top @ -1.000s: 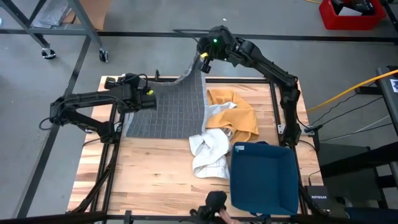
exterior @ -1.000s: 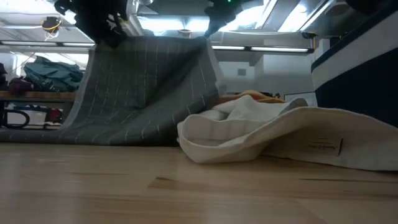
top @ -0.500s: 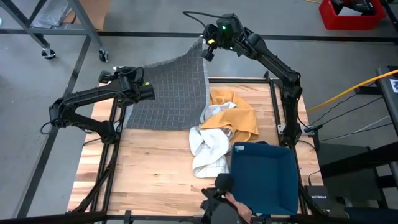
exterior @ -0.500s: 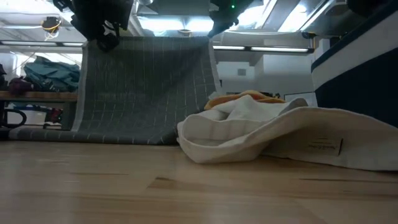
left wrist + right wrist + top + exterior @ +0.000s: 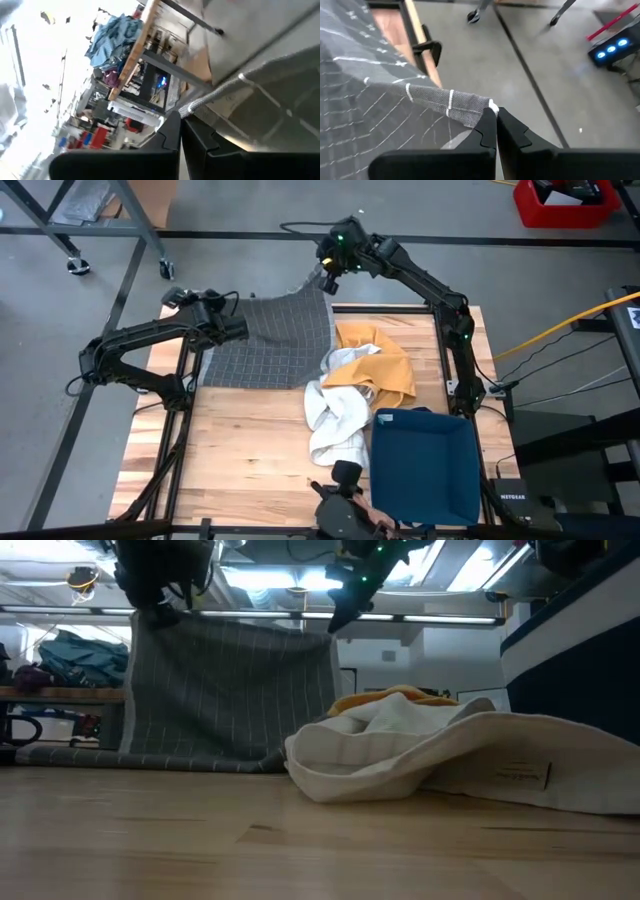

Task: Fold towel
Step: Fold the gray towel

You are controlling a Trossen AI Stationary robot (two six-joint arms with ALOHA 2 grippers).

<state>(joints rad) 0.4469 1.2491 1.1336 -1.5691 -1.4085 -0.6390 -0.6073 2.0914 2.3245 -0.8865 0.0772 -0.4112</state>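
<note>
A grey towel with thin white checks hangs as a sheet over the table's far left part, held up between my two grippers. Its lower edge lies on the wood. My left gripper is shut at the towel's upper left end. It also shows in the low view as the left gripper. My right gripper is shut at the upper right corner, past the table's far edge, and appears in the low view as the right gripper. My left gripper pinches the towel's top hem near its left end between its two shut fingers. The fingers come nearly level from the table's left side. The cloth hangs below them, and the top edge runs fairly straight toward the other gripper. My right gripper pinches the towel's upper right corner between its fingertips, right at the white-stitched hem. It slants down from the far right. The cloth hangs from the corner, sloping down to the table.
A yellow cloth and a white towel lie bunched at the table's middle, right beside the grey towel. A blue bin stands at the near right. A hand with a dark object shows at the near edge.
My left gripper has rolled and swung slightly toward the far edge. My right gripper went out past the far edge, then came down and back a little. The towel, first slanting with its left part trailing, now hangs straighter and spread; its lower edge stayed on the table.
</note>
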